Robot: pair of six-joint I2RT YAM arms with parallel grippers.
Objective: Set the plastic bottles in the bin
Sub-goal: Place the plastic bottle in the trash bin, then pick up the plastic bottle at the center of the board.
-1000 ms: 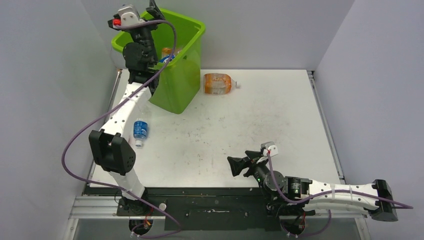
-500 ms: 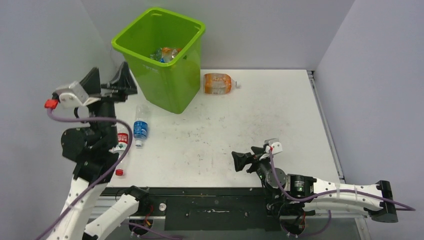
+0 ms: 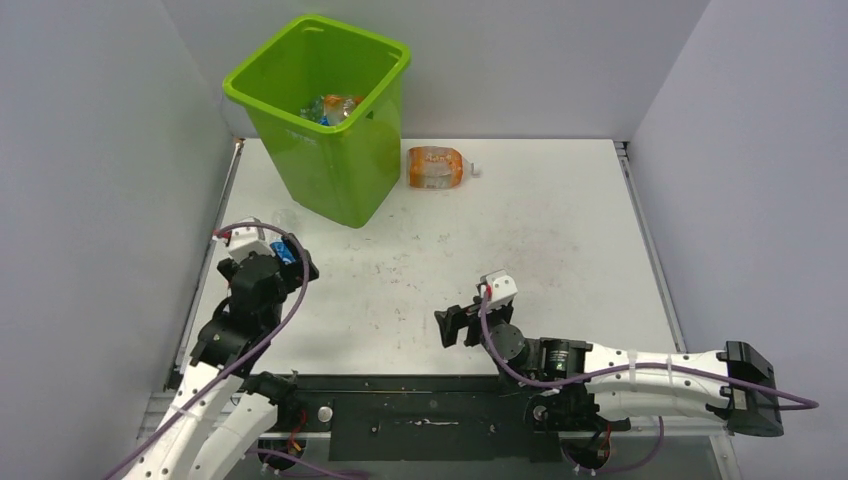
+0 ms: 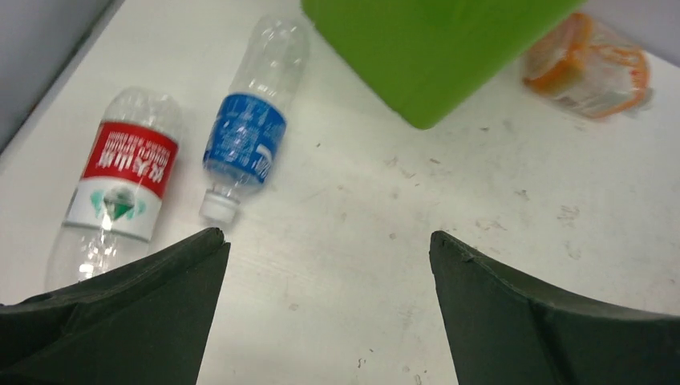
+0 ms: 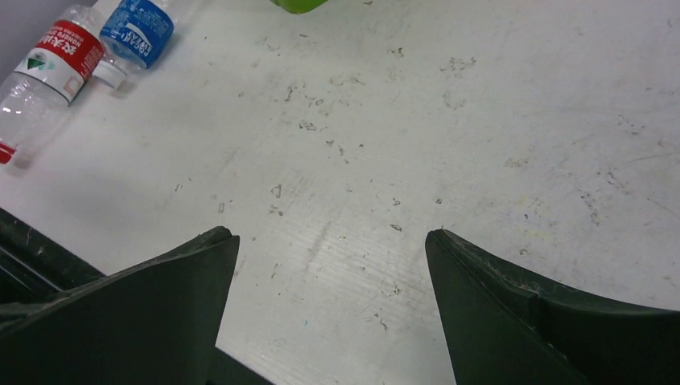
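Observation:
The lime-green bin (image 3: 372, 150) stands at the table's far left with several plastic bottles (image 3: 330, 107) inside. An orange bottle (image 3: 436, 167) lies just right of it. My left gripper (image 3: 292, 258) hovers open and empty over the left side. A blue-label bottle (image 4: 240, 144) and a red-label bottle (image 4: 120, 180) lie ahead of its left finger. The bin (image 4: 433, 48) and the orange bottle (image 4: 589, 68) show further off. My right gripper (image 3: 450, 325) stands open and empty over bare table near the front. In its view the red-label bottle (image 5: 56, 56) and blue-label bottle (image 5: 138, 28) lie far left.
Grey walls close in the table on the left, back and right. The black mounting rail (image 3: 430, 410) runs along the near edge. The tabletop (image 3: 560, 230) is white and scuffed.
My left arm has come away from above the bin and swung down low over the two bottles at the left front. The right gripper has shifted a little to the left.

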